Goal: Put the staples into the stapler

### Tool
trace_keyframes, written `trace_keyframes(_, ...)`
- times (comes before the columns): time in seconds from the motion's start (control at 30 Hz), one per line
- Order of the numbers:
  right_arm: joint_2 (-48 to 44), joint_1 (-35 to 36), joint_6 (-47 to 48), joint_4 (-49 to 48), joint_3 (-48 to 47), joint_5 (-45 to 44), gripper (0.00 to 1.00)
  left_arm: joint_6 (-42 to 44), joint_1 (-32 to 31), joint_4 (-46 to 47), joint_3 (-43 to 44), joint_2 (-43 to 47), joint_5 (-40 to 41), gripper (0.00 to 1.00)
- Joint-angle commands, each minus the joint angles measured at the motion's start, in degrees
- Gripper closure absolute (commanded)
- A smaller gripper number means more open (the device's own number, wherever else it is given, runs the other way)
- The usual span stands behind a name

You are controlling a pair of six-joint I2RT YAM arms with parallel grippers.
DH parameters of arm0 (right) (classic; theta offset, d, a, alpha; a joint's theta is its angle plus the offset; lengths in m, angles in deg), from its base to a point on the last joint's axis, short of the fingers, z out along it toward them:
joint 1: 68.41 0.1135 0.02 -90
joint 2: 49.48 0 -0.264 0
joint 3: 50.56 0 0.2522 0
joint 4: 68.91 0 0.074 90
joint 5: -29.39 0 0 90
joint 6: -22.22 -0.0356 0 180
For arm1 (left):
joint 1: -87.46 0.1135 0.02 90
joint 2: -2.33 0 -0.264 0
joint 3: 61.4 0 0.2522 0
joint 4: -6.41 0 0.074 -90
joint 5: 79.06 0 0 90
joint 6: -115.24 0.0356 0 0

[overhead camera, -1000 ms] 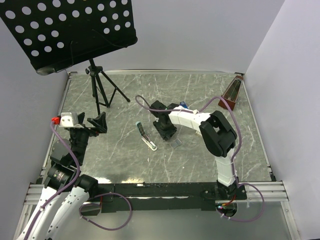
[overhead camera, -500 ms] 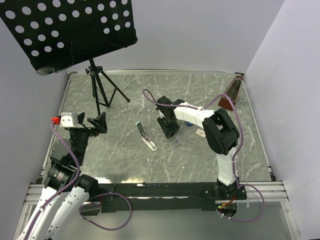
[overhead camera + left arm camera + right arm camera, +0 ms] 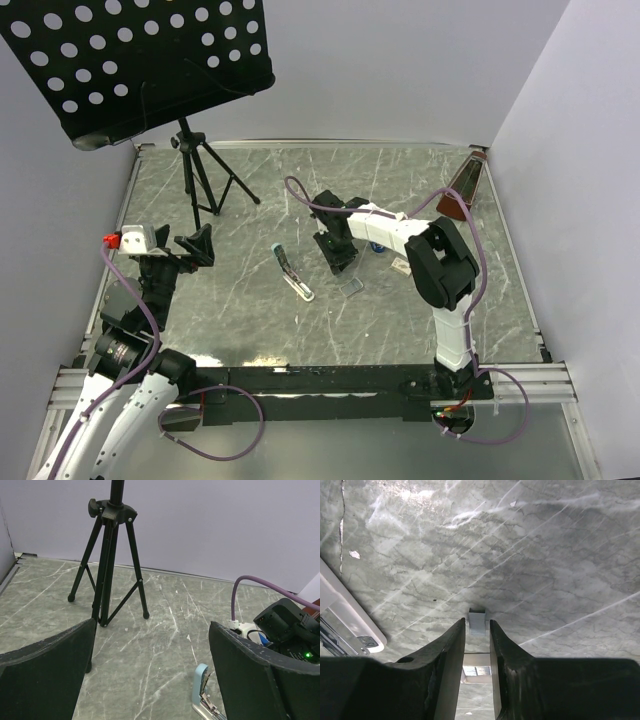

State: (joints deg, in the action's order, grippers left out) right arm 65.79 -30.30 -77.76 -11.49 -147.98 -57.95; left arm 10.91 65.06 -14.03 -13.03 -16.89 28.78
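Observation:
The stapler [image 3: 291, 272] lies open in the middle of the table, its light blue top hinged up off the silvery base; it also shows in the left wrist view [image 3: 201, 682] and at the left edge of the right wrist view [image 3: 347, 612]. My right gripper [image 3: 338, 260] hangs just to the right of it. In the right wrist view the right gripper [image 3: 477, 626] is closing around the staples [image 3: 477, 620], a small silvery strip between the fingertips, close above the table. My left gripper [image 3: 196, 245] is open and empty at the far left, and the left wrist view [image 3: 150, 650] shows it wide open.
A small whitish box [image 3: 402, 265] and a small blue thing [image 3: 378, 248] lie right of the right gripper. A clear flat piece [image 3: 350, 285] lies just in front of it. A music stand's tripod [image 3: 203, 185] stands at the back left, a metronome [image 3: 462, 190] at the back right.
My right arm has swung its wrist to the right and turned, uncovering the whitish box. The gripper has stayed next to the stapler. The left arm has not moved.

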Motion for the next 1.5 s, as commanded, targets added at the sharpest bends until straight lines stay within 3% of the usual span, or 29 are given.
trace_keyframes(0.0, 0.9, 0.2, -0.2, 0.8, -2.7, -1.3, 0.68, -0.4, 0.4, 2.2, -0.1, 0.4, -0.8, 0.01)
trace_keyframes(0.47, 3.5, 2.1, -0.1, 2.5, -4.1, -5.0, 0.69, -0.4, 0.4, 2.1, -0.1, 0.4, -0.8, 0.01)
trace_keyframes(0.57, 3.3, 2.3, 0.0, 2.7, -3.9, -5.3, 0.75, -0.4, 0.4, 2.1, -0.1, 0.4, -0.8, 0.01)
trace_keyframes(0.93, -2.7, 2.9, 0.1, 3.1, -4.8, -5.3, 0.80, -0.5, 0.4, 2.1, -0.1, 0.3, -0.8, 0.01)
trace_keyframes(1.27, -7.9, 8.5, 0.1, 1.5, -7.6, -5.9, 0.80, -0.7, 0.5, 2.1, 0.0, 0.5, -0.7, 0.01)
trace_keyframes(1.47, -6.5, 12.3, -0.7, -0.1, -9.0, -5.0, 0.80, -0.7, 0.5, 2.0, 0.0, 0.9, -0.6, 0.01)
